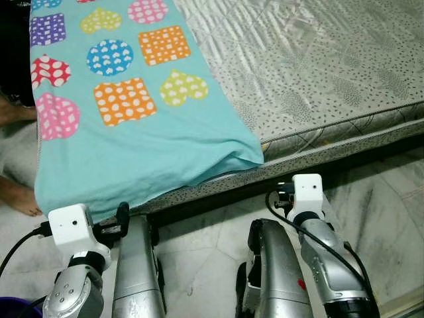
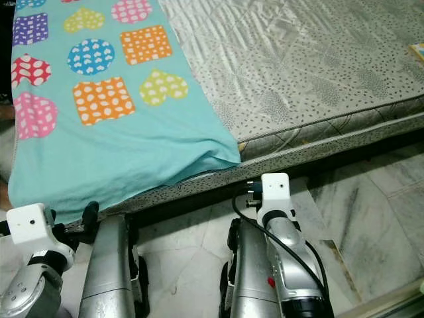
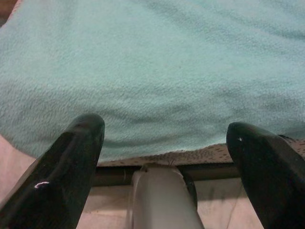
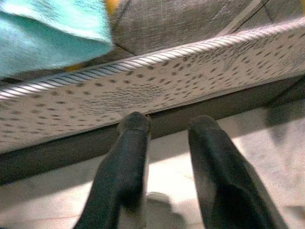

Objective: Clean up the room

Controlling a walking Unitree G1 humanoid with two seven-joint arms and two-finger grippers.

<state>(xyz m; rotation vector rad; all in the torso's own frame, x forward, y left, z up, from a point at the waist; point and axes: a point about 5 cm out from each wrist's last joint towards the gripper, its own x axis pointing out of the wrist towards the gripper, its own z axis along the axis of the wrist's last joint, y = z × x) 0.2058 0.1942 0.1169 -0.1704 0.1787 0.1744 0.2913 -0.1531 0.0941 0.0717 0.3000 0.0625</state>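
A turquoise blanket (image 1: pixel 139 126) patterned with coloured shapes is spread over the left part of the mattress (image 1: pixel 318 73), its edge draped over the side. The left gripper (image 3: pixel 164 143) is held just before that edge, jaws wide. The right gripper (image 4: pixel 167 143) is held low before the mattress side above the marble floor (image 1: pixel 384 212), jaws narrowly parted, empty.

No readable text, no labels or nos., blanket (image 1: pixel 132 126) w/ shapes only (hearts, dots)

Bare feet (image 1: pixel 18 196) rest on marble floor (image 1: pixel 397 218) beside the bed.
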